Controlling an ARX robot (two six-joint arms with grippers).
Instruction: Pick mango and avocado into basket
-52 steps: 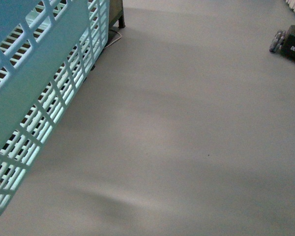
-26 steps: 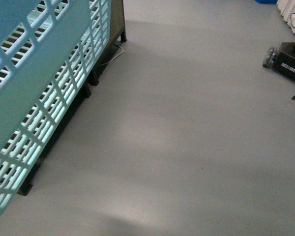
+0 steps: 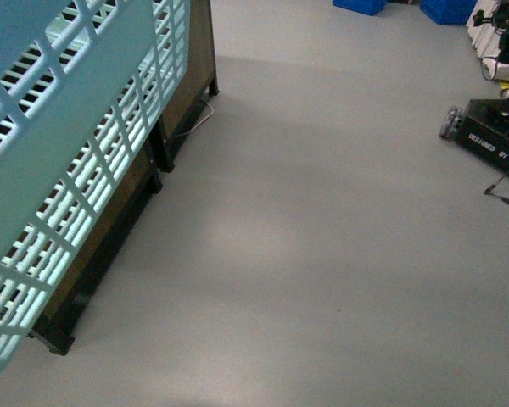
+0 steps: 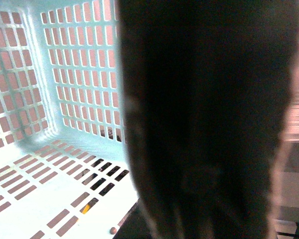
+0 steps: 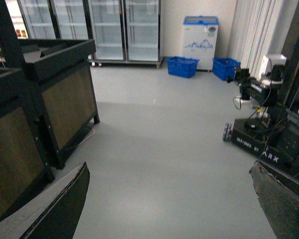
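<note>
Right, the right end effector (image 5: 172, 204) is spread wide with nothing between its fingers, looking out over grey floor (image 5: 154, 149) toward a wooden display stand (image 5: 65, 94); freed up, I'd say, for fruit-picking. As for the left end effector, I can't tell its state: a dark blurred shape (image 4: 209, 124) swamps that wrist view, maybe a finger or a handle. Behind it sits the basket (image 4: 65, 74), slotted wall and base. From the front it hangs tilted, close at the left, likely carried by that arm. A bit of yellow, likely the mango, shows through the slots in the basket's base; no clear sign of the avocado.
</note>
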